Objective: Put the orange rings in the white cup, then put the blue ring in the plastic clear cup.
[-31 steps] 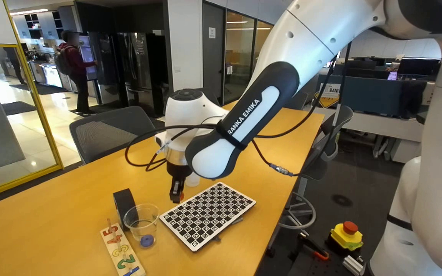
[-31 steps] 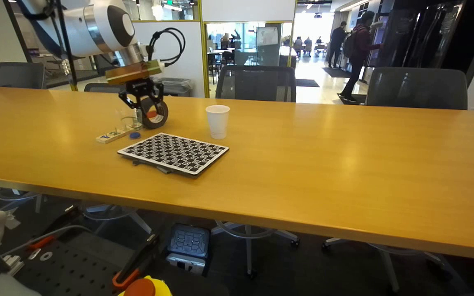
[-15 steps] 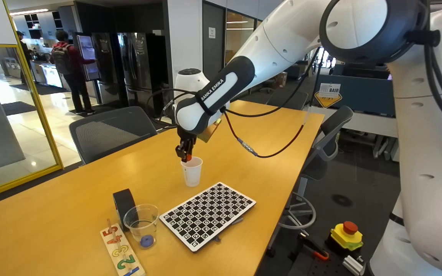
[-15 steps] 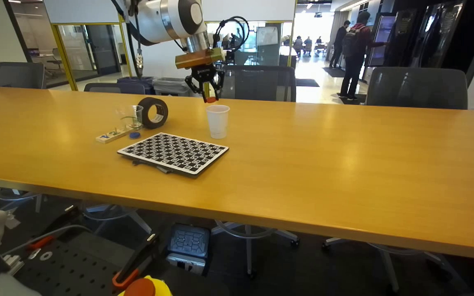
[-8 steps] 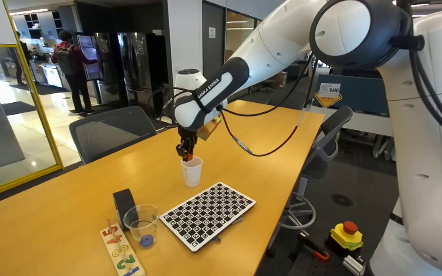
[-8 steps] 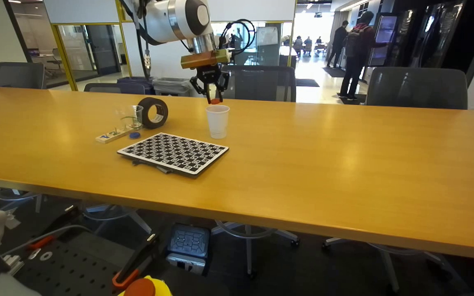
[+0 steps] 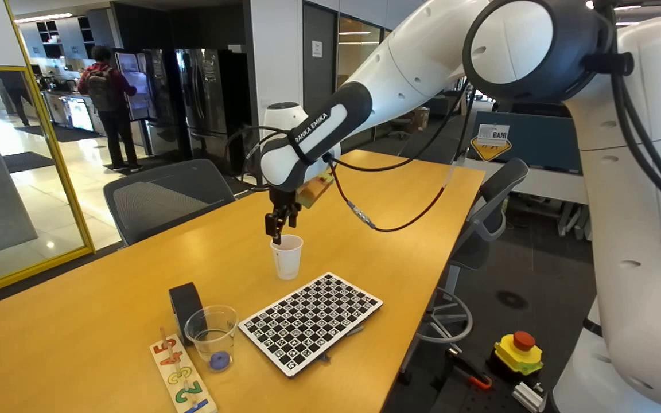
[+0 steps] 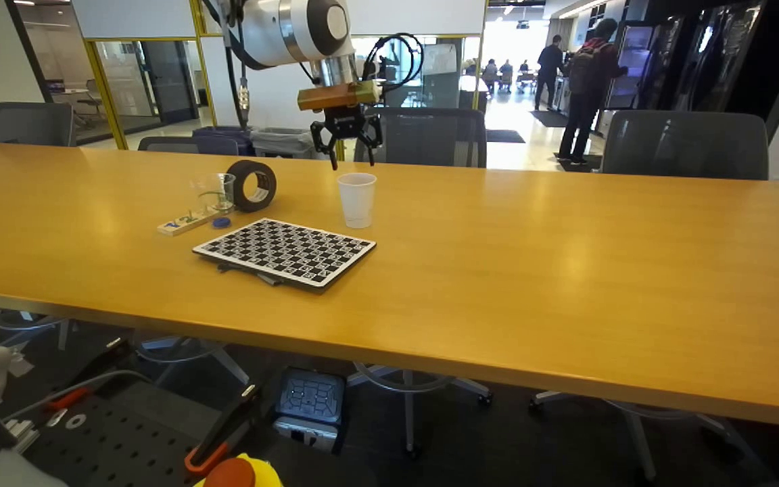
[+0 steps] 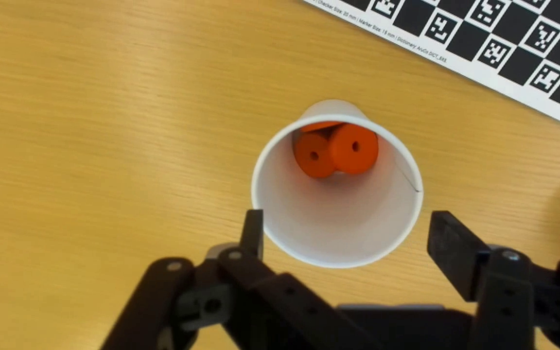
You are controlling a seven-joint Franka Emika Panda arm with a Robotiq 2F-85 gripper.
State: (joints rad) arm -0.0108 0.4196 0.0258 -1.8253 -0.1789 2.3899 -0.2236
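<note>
The Franka arm (image 7: 330, 129) points its spread jaws down above the white cup (image 7: 288, 261); an ArUco checkerboard (image 7: 310, 322) lies below, near them.

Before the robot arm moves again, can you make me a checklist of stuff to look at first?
1. Orange rings in the white cup: ok, at least two show inside.
2. White cup standing upright: ok.
3. End effector open, with nothing in its grip: ok.
4. End effector over the blue ring: not ok, it hangs above the white cup.
5. Blue ring outside the clear cup: cannot tell, it shows at the cup's base.
</note>
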